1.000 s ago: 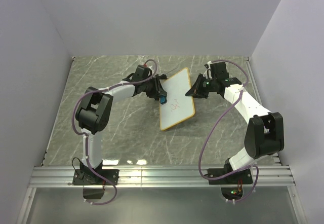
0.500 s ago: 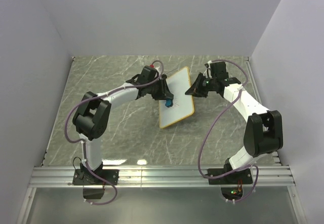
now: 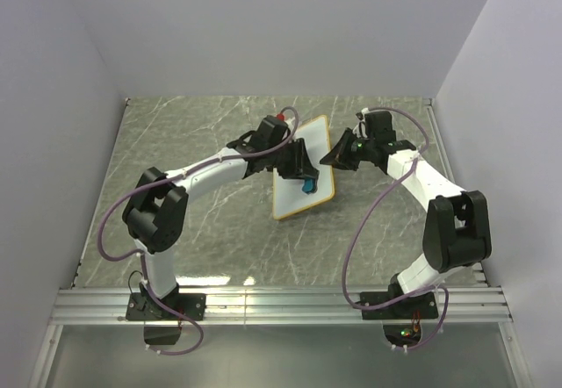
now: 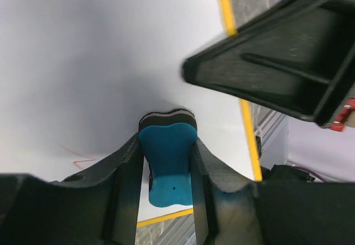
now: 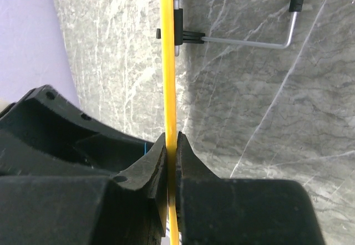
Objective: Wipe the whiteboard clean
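- Pinching a blue eraser (image 4: 166,152) between its two fingers, the left end effector (image 3: 306,183) is nearly closed, its jaws only as far apart as the eraser is wide.
- The eraser's dark felt face presses on the whiteboard (image 3: 318,147), toward the 5 o'clock part of the board in the top view.
- The whiteboard sits just right of the middle of the grey marbled table (image 3: 202,221). Its long side runs from about 12 o'clock to 6 o'clock, and the edge at 3 o'clock looks raised.
- The right end effector (image 5: 170,145) is closed tight on the board's thin yellow frame, one finger on each face. It grips the 3 o'clock edge near its middle.
- In the left wrist view a faint red mark (image 4: 72,151) shows on the white surface at 9 o'clock from the eraser.
- In the right wrist view a bent metal rod (image 5: 249,42) sticks out from the board's back toward 3 o'clock, over the table.
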Controlling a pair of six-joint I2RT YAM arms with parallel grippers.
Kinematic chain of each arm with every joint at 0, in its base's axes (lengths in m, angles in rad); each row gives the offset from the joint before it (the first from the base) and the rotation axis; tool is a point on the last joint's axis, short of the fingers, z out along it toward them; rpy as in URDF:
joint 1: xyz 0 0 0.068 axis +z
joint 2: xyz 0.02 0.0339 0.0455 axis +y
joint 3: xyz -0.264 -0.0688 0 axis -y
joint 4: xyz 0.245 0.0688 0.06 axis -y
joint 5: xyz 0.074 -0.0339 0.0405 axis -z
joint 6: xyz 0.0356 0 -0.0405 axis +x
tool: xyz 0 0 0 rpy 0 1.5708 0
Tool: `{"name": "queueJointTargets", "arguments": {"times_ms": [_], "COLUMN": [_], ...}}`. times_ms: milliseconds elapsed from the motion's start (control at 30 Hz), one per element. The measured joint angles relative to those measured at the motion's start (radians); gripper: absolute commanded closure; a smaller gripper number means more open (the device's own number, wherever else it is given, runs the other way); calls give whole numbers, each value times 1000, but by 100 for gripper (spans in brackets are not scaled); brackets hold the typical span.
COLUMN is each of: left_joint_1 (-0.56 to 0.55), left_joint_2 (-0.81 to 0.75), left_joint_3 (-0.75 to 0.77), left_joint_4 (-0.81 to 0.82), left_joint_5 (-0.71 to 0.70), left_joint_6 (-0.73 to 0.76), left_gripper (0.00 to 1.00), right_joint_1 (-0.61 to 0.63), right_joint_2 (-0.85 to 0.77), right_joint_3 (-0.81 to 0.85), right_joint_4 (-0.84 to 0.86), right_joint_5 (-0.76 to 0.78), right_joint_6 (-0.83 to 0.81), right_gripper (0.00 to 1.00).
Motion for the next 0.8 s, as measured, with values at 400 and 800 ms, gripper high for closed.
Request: {"name": "queueJointTargets", "arguments": {"times_ms": [400, 800], "left_joint_1": [117, 123], "left_joint_2": [-32, -65], "left_joint_3": [-235, -187], "left_joint_4": [35, -74], "left_joint_5": [-61, -133], "left_joint_6": [-13, 40], "left_gripper": [100, 100], "right_joint_1": [2, 4], "right_joint_2": [-22, -24], "right_joint_3": [-36, -21], "right_joint_4": [37, 13], "right_joint_5": [5, 4], "right_joint_6": [-11, 4], "right_gripper": [100, 100]}}
